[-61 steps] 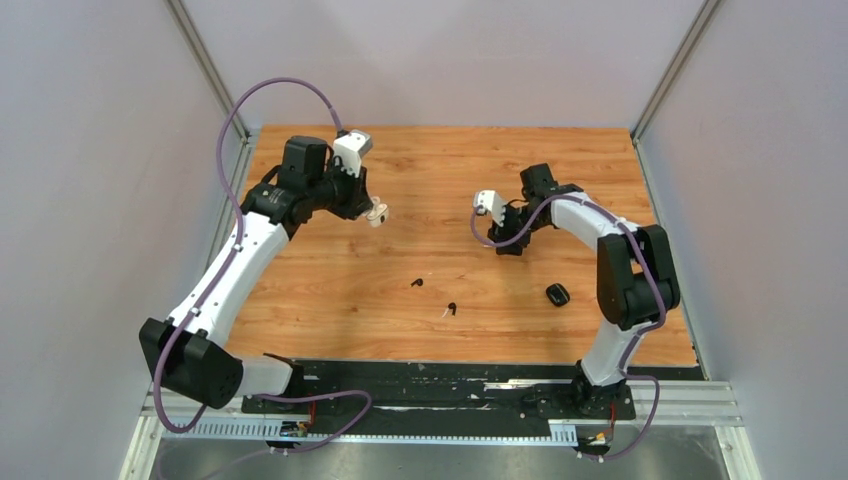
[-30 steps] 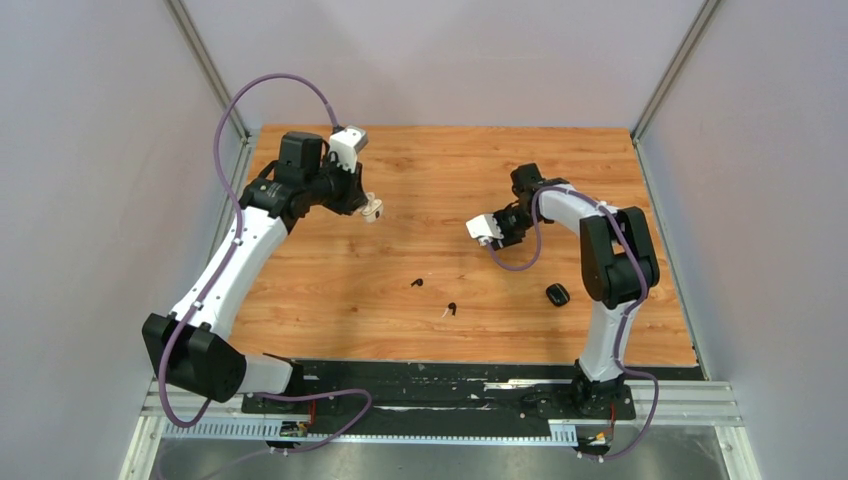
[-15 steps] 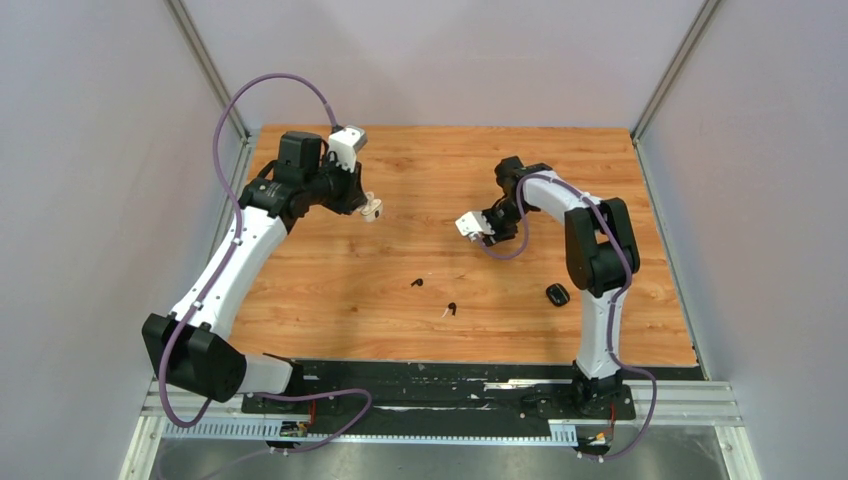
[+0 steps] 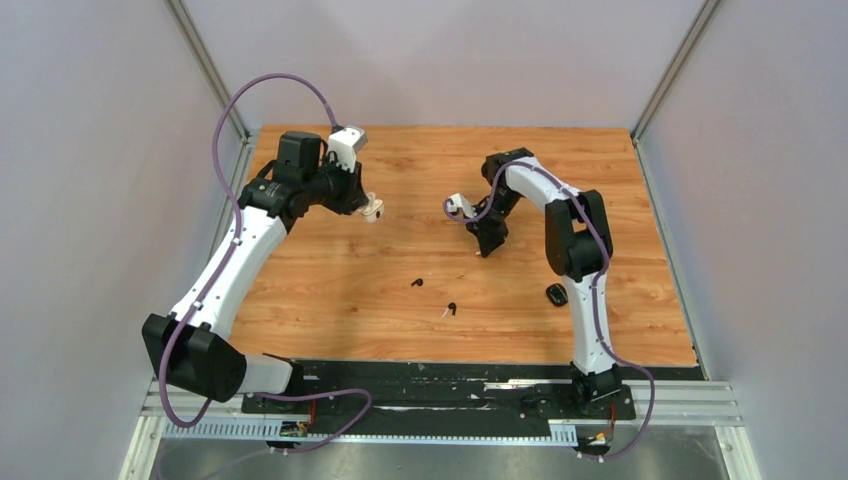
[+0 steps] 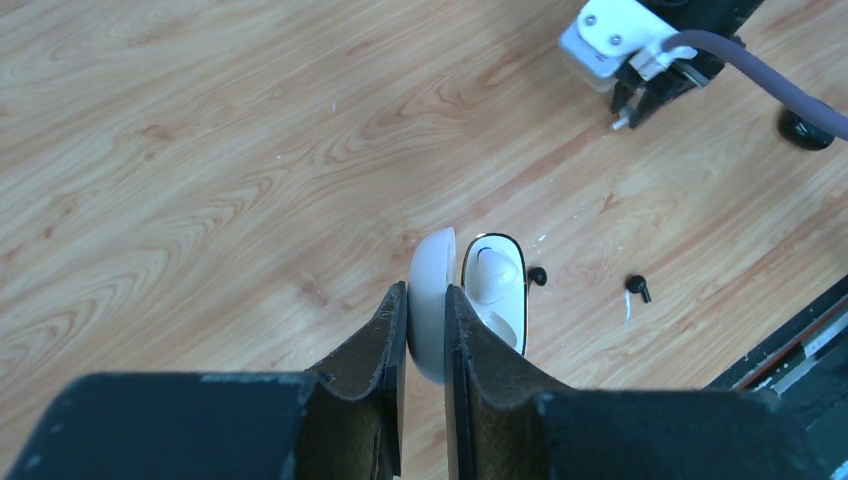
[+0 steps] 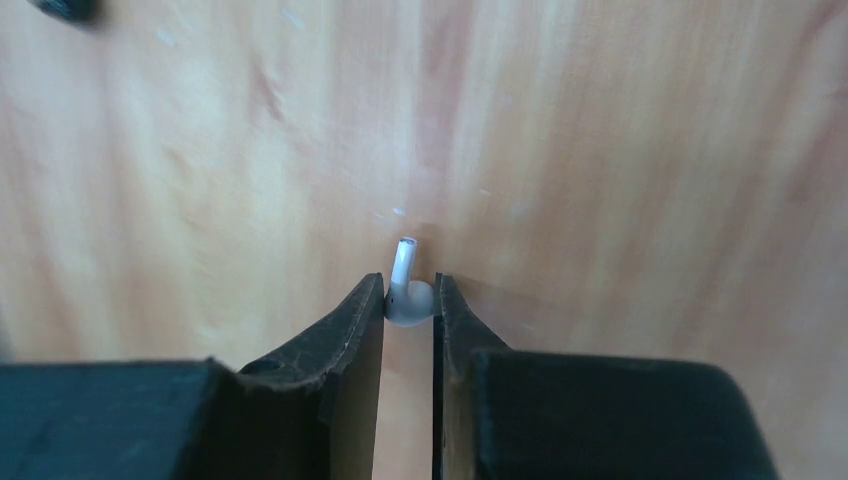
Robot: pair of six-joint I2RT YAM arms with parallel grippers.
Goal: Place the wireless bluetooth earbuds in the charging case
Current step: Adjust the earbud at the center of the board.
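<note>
Wood-grain tabletop in grey-walled cell, arms bolted at near edge. Left gripper raised at far left. Its jaws are clenched on white charging case, pinching one half edge-on w/ other half swung open to the right. White shape sits in the open half; bud or moulding, can't tell. Right gripper just right of centre, jaws nipped on head of white earbud, stem poking out past the tips. No view shows whether bud is off the wood yet. Black earbuds lie loose near centre, two of them, apart from each other. Black charging case at near right, not held. Thin white sliver beside nearer black bud, too small to ID.

Risks:
- Bud is tiny + rounded and gripped at the very tips, so an off-centre squeeze could squirt it out or twist it; stem then won't line up w/ socket.
- Case is held by one half only, so pushing the bud in could pivot it in left jaws or fold the hinge.
- Arms are well apart now; close approach could clash wrist cams/cables.
</note>
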